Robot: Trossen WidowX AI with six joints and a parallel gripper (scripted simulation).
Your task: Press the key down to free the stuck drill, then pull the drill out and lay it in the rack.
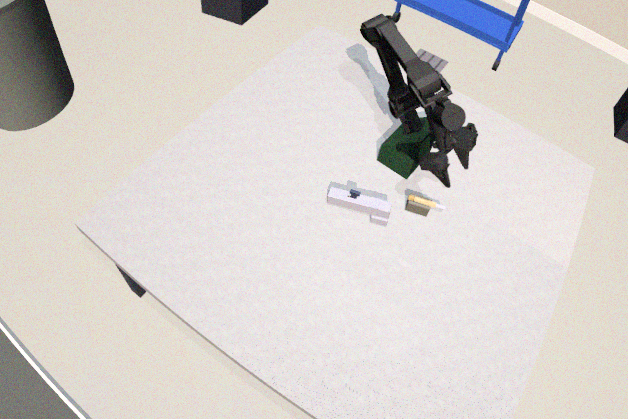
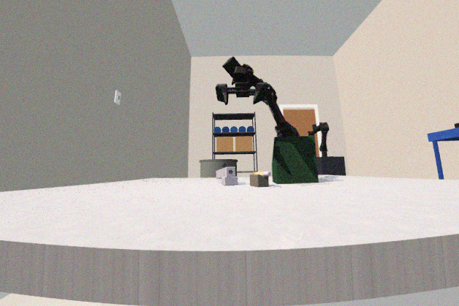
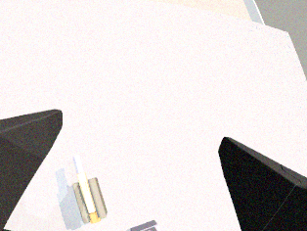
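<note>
The drill (image 1: 425, 201) (image 2: 258, 173) (image 3: 85, 191), yellow with an orange end and a pale shank, lies along the small brown rack (image 1: 417, 209) (image 2: 259, 180) (image 3: 99, 198), its shank sticking out past one end. The long pale lavender block (image 1: 362, 204) (image 2: 229, 180) stands beside the rack, with an open hole in its end face; only a corner shows at the bottom of the wrist view. The small dark blue key (image 1: 354, 193) sits on its top. My gripper (image 1: 457, 176) (image 2: 240, 103) (image 3: 143, 131) is wide open and empty, raised high above the table, clear of the drill and rack.
The dark green pedestal (image 1: 398, 159) (image 2: 297, 161) under my arm stands close behind the rack and block. The table (image 1: 284, 271) (image 2: 185, 213) bears them all. A blue cart (image 1: 459, 12) and a dark bin (image 1: 30, 58) stand off the table.
</note>
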